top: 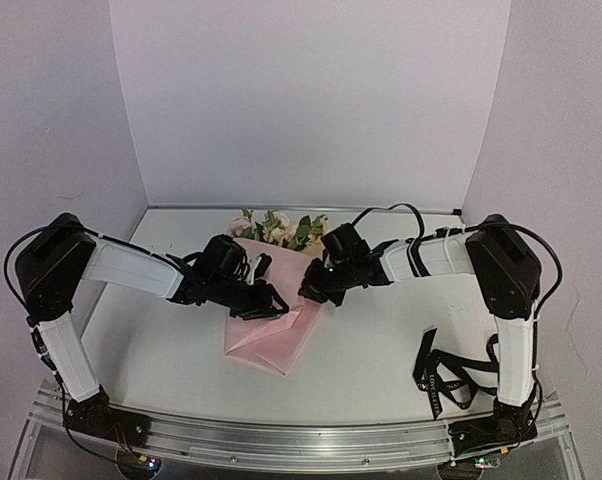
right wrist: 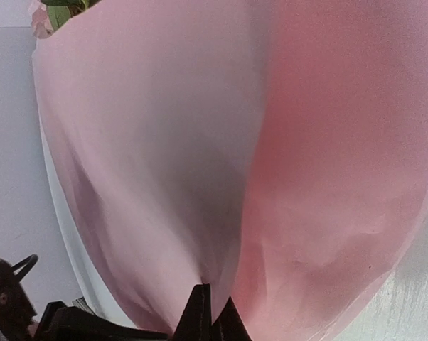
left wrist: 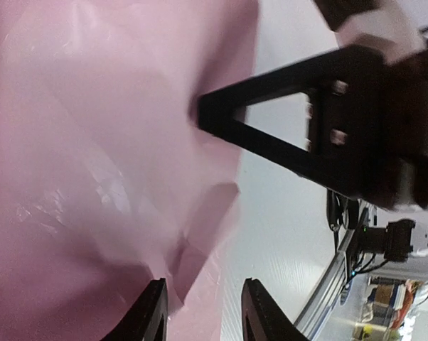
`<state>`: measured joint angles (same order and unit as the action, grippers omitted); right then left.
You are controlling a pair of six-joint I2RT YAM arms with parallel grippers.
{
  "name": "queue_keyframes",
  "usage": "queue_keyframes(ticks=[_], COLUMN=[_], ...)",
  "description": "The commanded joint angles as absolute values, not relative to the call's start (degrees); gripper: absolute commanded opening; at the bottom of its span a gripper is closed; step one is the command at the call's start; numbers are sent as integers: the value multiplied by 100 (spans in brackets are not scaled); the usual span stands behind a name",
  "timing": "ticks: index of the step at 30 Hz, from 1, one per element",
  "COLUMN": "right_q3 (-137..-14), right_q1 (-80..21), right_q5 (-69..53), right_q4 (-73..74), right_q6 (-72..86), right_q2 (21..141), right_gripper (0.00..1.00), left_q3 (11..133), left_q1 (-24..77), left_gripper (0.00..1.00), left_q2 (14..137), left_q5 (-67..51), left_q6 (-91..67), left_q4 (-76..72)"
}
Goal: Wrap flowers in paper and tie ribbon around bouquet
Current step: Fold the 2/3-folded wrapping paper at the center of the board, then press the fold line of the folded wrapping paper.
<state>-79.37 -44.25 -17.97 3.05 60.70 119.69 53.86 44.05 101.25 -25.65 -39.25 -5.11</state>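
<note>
The pink paper [top: 271, 325] lies folded over the flowers [top: 277, 228], whose pale blooms and green leaves stick out at its far end. My right gripper [top: 307, 290] is shut on a raised fold of the paper [right wrist: 200, 142], with its fingertips [right wrist: 200, 312] pinched together on the sheet. The left wrist view shows that right gripper [left wrist: 203, 114] biting the paper [left wrist: 93, 142]. My left gripper [left wrist: 203, 312] is open just left of it, and a loose paper edge lies between its fingers without being gripped. The black ribbon [top: 451, 375] lies in loops by the right arm's base.
White walls close in the table [top: 161, 350] at the back and both sides. A metal rail [top: 301, 435] runs along the near edge. Both forearms meet over the paper at mid-table.
</note>
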Motion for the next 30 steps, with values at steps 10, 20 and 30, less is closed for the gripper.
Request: queue_keyframes(ticks=[10, 20, 30], right_q3=[-8563, -8347, -8113], right_q1=[-4308, -4307, -4372], right_q5=[-1858, -1765, -1591], right_q4=[810, 1098, 1508], right_q6=[5236, 4918, 4800], right_q2=[12180, 11784, 11466], right_gripper=[0, 0, 1], left_q3=[4654, 4394, 4278], left_q1=[4122, 4135, 4211], left_gripper=[15, 8, 6], left_q2=[9428, 9979, 10371], left_q5=[-2973, -3193, -3465], left_q6=[-3714, -3847, -4041], left_q4=[-188, -424, -812])
